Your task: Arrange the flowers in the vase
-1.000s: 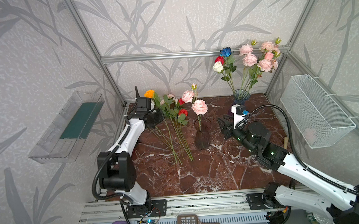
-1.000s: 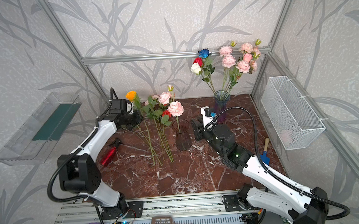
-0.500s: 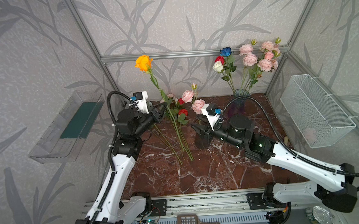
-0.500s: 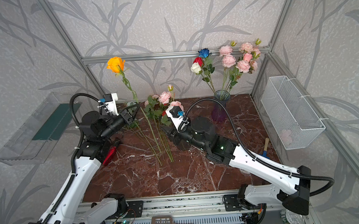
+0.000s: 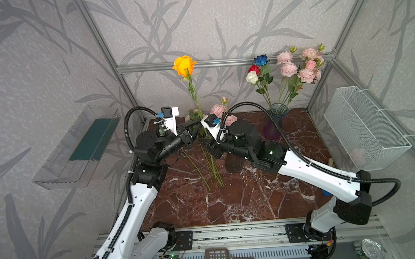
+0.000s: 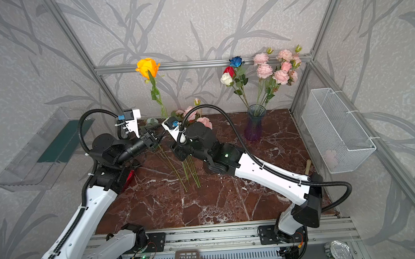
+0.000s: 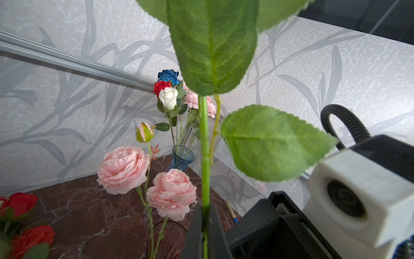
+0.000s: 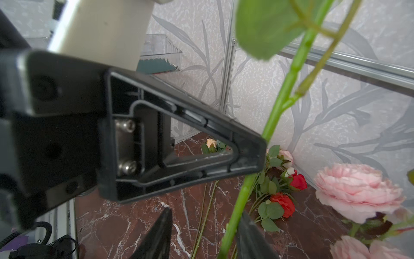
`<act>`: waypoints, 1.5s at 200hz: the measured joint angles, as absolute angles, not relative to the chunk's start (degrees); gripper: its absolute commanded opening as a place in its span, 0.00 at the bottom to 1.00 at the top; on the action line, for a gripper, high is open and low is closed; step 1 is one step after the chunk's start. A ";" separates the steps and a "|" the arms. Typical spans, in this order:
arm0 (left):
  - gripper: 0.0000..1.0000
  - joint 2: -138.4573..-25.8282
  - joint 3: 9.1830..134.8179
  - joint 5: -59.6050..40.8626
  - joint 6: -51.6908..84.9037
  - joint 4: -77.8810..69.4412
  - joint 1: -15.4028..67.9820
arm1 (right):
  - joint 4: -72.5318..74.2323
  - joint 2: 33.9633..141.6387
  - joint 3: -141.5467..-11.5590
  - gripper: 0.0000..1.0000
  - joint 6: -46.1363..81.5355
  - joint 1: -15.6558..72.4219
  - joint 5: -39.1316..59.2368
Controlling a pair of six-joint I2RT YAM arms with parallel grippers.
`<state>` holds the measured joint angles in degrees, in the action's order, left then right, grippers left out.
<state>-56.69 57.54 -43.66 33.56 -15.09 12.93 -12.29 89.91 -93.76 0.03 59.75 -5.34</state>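
Left fingers (image 7: 194,233) clamped tight on the stem (image 7: 204,157) of the orange rose (image 5: 184,65), bloom upright and high, well left of the blue vase (image 5: 278,111). Right fingers (image 8: 156,235) stand apart, straddling that stem lower down, not closed on it.

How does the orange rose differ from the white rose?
The orange rose is gripped by the left claw; the white rose stands in the blue vase. The orange rose is alone; the white rose sits among other blooms. Both stand upright on green, leafy stems.
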 measured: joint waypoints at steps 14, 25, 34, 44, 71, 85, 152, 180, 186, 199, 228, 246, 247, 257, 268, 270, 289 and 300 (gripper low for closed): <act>0.00 -56.66 57.54 -43.72 33.56 -15.16 12.99 | -12.45 90.11 -93.80 0.32 0.08 59.72 -5.85; 0.00 -56.66 57.52 -43.99 33.58 -15.33 12.99 | -12.43 90.08 -93.80 0.24 0.14 59.75 -6.44; 0.00 -56.62 57.52 -44.12 33.58 -15.49 12.99 | -12.25 90.08 -93.80 0.14 0.08 59.72 -6.92; 0.04 -56.53 57.49 -44.27 33.58 -15.55 12.99 | -11.99 90.08 -93.65 0.06 0.32 59.66 -7.57; 0.35 -56.18 57.01 -44.64 33.54 -16.67 12.99 | -8.73 88.99 -91.07 0.00 0.71 59.20 -8.95; 0.52 -56.12 56.42 -44.49 33.71 -17.41 12.99 | -6.83 87.99 -88.90 0.00 0.67 59.51 -8.86; 0.68 -47.27 48.53 -22.76 32.53 -16.84 13.21 | 1.43 78.28 -76.12 0.00 0.25 59.90 -10.50; 0.68 -46.06 48.66 -2.68 34.17 -9.41 12.45 | 6.76 69.54 -69.34 0.00 -0.75 59.90 -13.76; 0.68 -46.33 48.73 0.56 34.70 -7.68 12.19 | 8.14 67.77 -68.07 0.00 -1.04 59.90 -14.66; 0.68 -47.29 48.73 5.19 36.56 -4.97 11.03 | 10.76 64.62 -66.06 0.00 -2.07 59.81 -16.69; 0.67 -51.24 48.49 7.03 41.30 -2.90 8.12 | 14.83 61.80 -65.32 0.00 -4.23 57.95 -19.57; 0.66 -52.82 48.47 6.55 43.70 -2.39 6.83 | 16.25 61.76 -65.34 0.00 -4.69 54.76 -20.23; 0.66 -52.88 48.47 6.50 43.79 -2.37 6.79 | 16.32 61.80 -65.34 0.00 -4.67 54.52 -20.25; 0.66 -53.49 48.49 6.09 44.88 -2.13 6.04 | 16.51 62.06 -65.36 0.00 -4.56 52.62 -20.38; 0.66 -54.02 48.47 5.65 45.84 -2.11 5.32 | 16.78 62.59 -65.45 0.00 -4.25 50.59 -20.34; 0.66 -54.15 48.47 5.61 46.09 -2.11 5.17 | 16.80 62.70 -65.47 0.00 -4.19 50.30 -20.34; 0.66 -54.76 48.47 4.84 47.35 -2.11 4.10 | 17.26 64.31 -65.63 0.00 -2.70 47.07 -19.90; 0.66 -55.02 48.47 4.40 47.88 -2.13 3.60 | 17.41 65.41 -65.71 0.00 -1.56 45.58 -19.42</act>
<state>-55.02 48.47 4.40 47.88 -2.13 3.60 17.41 65.41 -65.71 -1.56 45.58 -19.42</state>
